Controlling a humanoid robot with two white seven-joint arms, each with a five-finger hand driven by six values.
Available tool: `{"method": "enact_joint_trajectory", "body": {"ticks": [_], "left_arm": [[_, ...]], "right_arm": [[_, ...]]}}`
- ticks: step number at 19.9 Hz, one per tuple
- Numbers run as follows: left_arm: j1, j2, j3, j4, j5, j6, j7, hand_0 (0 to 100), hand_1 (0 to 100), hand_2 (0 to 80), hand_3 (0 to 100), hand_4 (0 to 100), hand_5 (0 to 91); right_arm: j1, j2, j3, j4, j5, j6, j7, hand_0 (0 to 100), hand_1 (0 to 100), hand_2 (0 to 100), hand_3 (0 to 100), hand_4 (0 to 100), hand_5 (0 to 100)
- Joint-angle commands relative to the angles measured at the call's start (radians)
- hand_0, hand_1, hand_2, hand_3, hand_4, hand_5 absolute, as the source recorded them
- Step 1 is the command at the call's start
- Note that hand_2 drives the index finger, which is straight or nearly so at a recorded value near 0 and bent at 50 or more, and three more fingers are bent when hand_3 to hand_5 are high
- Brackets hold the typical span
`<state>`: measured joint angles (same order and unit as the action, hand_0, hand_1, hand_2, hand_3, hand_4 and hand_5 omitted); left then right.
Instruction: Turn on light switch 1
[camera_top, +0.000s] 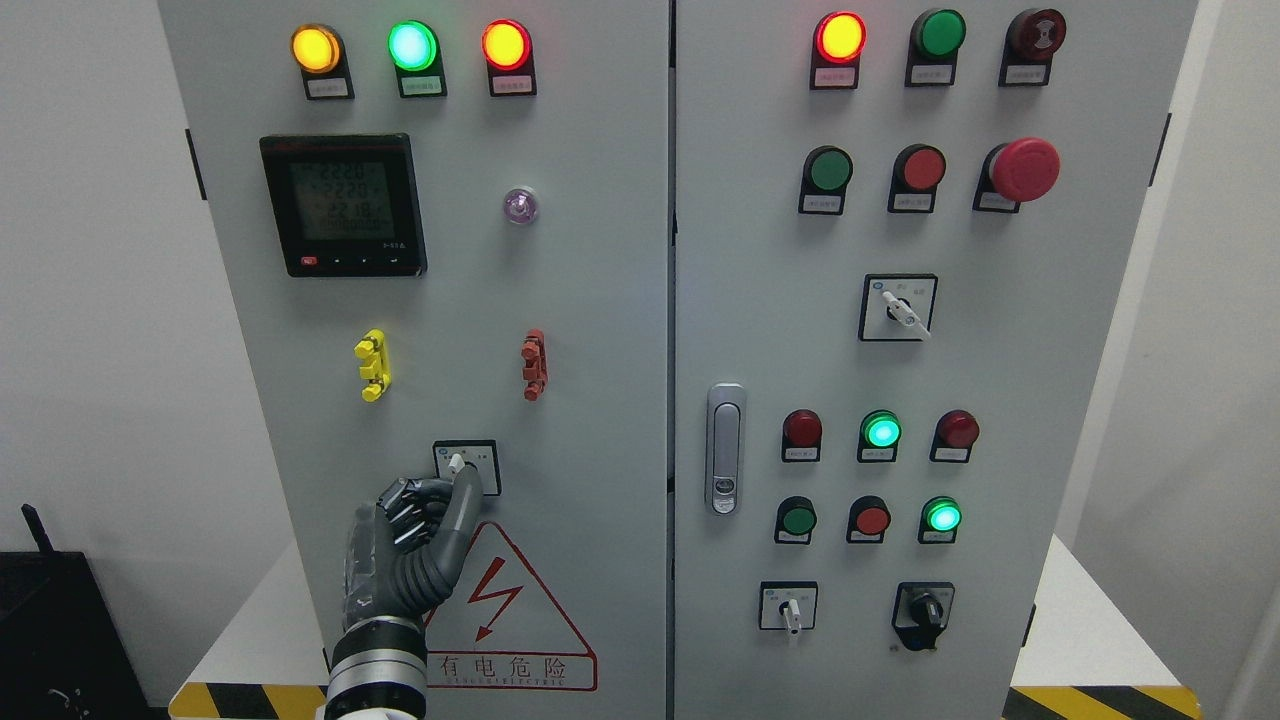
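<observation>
My left hand is raised against the grey metal cabinet door. Its fingers are curled into the palm, with one long digit stretched up to the small white lever of the square-plated rotary switch at its tip. It seems to touch the lever, though I cannot tell how firmly. Reaching looks done; turning the lever remains. My right hand is out of sight.

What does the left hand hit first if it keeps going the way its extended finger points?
The left hand points up at the small rotary selector switch on the left cabinet door; its fingertip looks already at the white knob, though contact depth is unclear.
</observation>
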<state>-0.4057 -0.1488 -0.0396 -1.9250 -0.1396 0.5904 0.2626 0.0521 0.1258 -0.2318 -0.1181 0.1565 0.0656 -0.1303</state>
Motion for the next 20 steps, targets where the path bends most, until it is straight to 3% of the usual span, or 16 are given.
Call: {"method": "enact_joint_trajectory", "body": {"ticks": [1,20], "left_arm": [[0.001,0.000,0.000,0.001,0.000,0.000,0.001,58,55,57.5,81,89,80.7],[0.001,0.000,0.001,0.006,0.002,0.000,0.001,69,44,57.7,81,89,80.9]], "right_arm": [[0.000,0.000,0.000,0.000,0.000,0.000,0.000,31,0,0,0,0,0],[0.000,0.000,0.000,0.000,0.000,0.000,0.000,30,0,0,0,0,0]]}}
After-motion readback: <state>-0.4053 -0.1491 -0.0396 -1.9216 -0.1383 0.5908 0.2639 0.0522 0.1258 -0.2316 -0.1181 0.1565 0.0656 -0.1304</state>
